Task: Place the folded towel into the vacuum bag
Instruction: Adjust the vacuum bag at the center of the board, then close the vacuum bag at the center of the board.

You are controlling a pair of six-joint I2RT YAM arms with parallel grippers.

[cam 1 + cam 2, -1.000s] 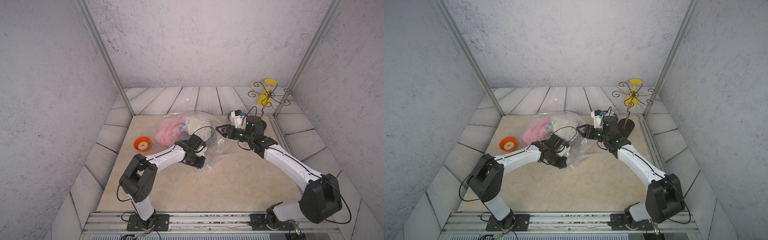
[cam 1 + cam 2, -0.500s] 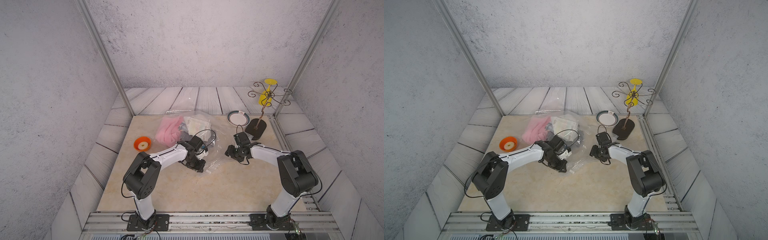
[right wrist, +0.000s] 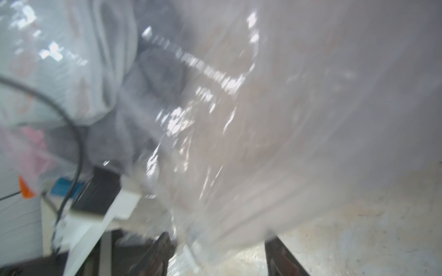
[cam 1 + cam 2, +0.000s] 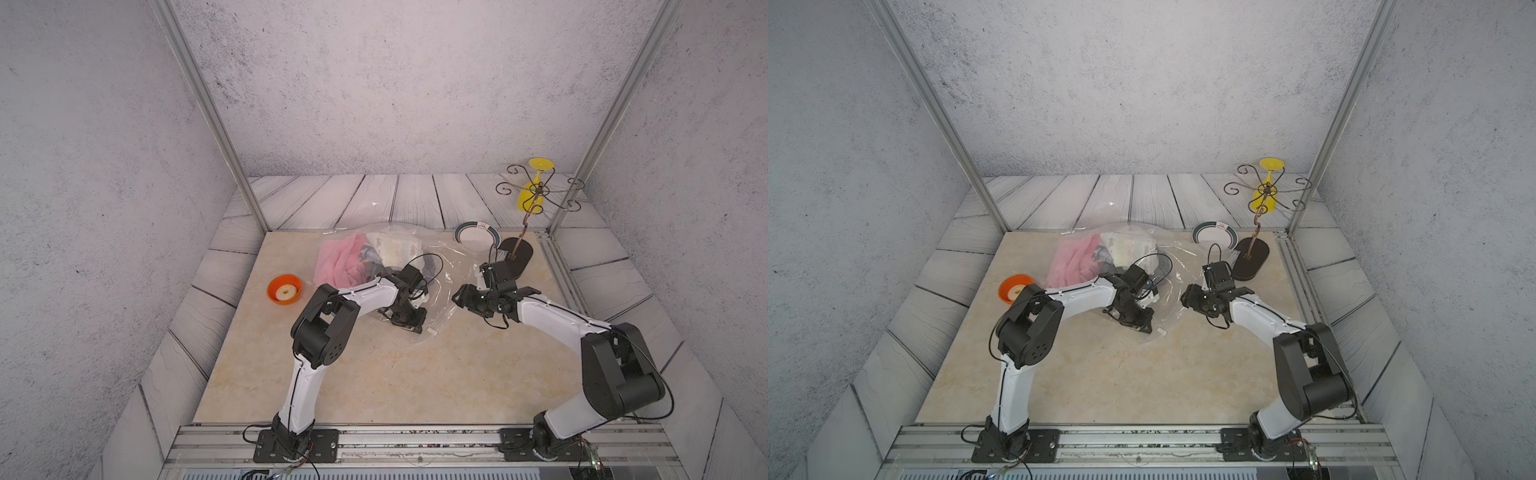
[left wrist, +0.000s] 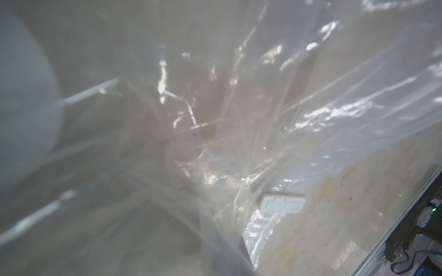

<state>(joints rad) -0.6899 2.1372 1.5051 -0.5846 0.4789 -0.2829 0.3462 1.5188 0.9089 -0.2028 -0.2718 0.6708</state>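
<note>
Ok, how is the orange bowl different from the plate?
The orange bowl is orange all over; the plate is white with a dark green rim. The bowl holds a pale ring-shaped thing; the plate looks bare. The bowl sits left of the vacuum bag, the plate right of it by the black stand base. Both are round and lie on the table.

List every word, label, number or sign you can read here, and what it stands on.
No text is readable.
Plate: small red mark near the rim, too small to read.
Patterned cloth in the vacuum bag: printed shapes, no letters made out.
Blue patch, right wrist view: blurred.
</note>
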